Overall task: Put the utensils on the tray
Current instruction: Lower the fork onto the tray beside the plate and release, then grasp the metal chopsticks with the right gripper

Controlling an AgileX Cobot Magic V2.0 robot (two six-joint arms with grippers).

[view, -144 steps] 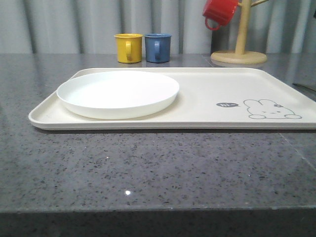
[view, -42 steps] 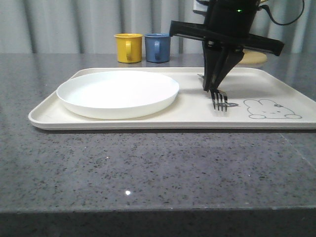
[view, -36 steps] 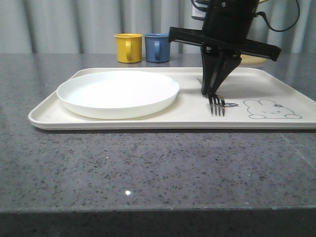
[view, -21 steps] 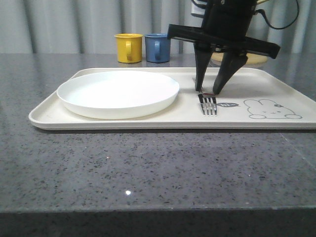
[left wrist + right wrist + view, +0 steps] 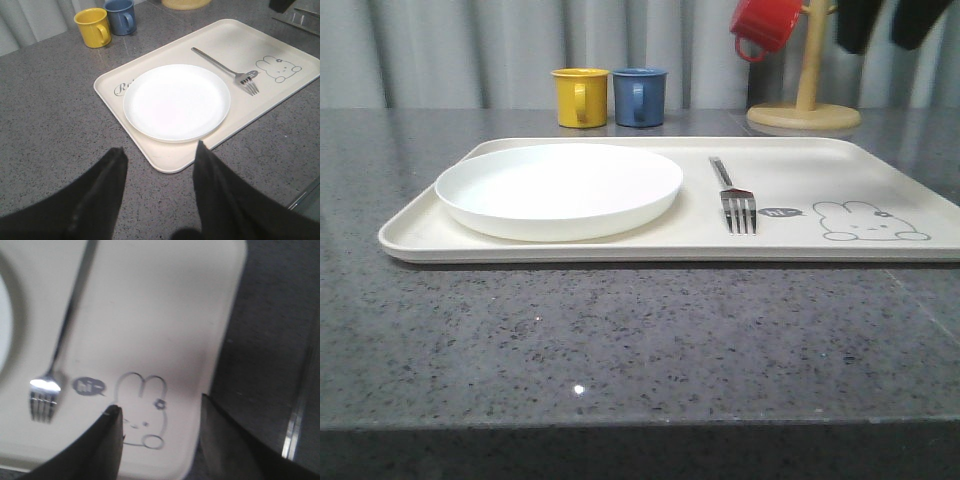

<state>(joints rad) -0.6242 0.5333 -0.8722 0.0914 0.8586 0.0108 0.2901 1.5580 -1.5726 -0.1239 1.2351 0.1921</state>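
A silver four-tined fork (image 5: 735,195) lies flat on the cream tray (image 5: 880,165), between the round white plate (image 5: 558,186) and the printed bunny (image 5: 868,222). Nothing touches it. My right gripper (image 5: 888,22) hangs high above the tray's far right end, open and empty. In the right wrist view its fingers (image 5: 114,420) straddle the bunny (image 5: 142,407), with the fork (image 5: 56,356) off to one side. My left gripper (image 5: 159,152) is open and empty over bare counter off the tray's corner (image 5: 170,165); the fork (image 5: 227,70) lies beyond the plate (image 5: 176,101).
A yellow mug (image 5: 580,96) and a blue mug (image 5: 639,95) stand behind the tray. A red mug (image 5: 765,24) hangs on a wooden mug tree (image 5: 805,100). A slim shiny metal piece (image 5: 297,412) lies on the counter beside the tray, too blurred to identify.
My right gripper brought the fork down onto the tray, opened and let it go, then rose up and to the right. The fork now lies flat and alone.
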